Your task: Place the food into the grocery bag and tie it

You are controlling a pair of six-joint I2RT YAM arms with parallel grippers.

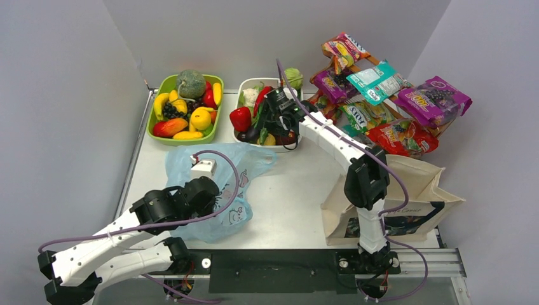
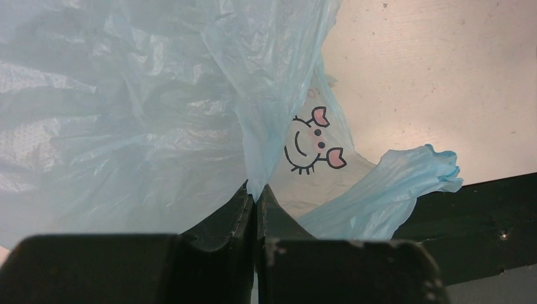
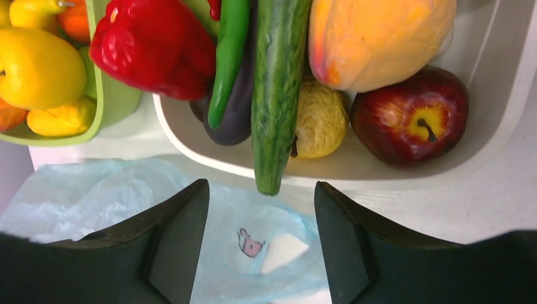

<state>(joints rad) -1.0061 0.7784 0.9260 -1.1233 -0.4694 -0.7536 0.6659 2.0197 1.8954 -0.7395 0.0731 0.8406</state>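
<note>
Across the grey desk (image 1: 292, 190) the work looks barely begun. A stiff beige canvas tote (image 1: 413, 184) stands at the right and has no part in this. The light-blue grocery bag (image 1: 251, 159) lies crumpled on the desk on the left side, in front of the two trays. As far as the folds let me judge, no food is inside it yet, though the plastic hides much of its interior. The green tray (image 3: 120, 101) is heaped with toy fruit and the white tray (image 3: 494, 76) beside it with vegetables and an apple. The snack packets (image 1: 438, 98) sit on their rack at the back right, well apart from the bag. The left gripper (image 2: 256, 199) is closed on a fold of the bag's plastic, pinching it between its jaws, probably to hold the mouth up. The right gripper (image 3: 261, 202) hovers at the near rim of the white tray with its jaws apart and nothing between them. The tip of the cucumber (image 3: 278, 88) pokes over that rim, just ahead of the gap. Every item remains to be loaded, and the handles are not yet tied.
</note>
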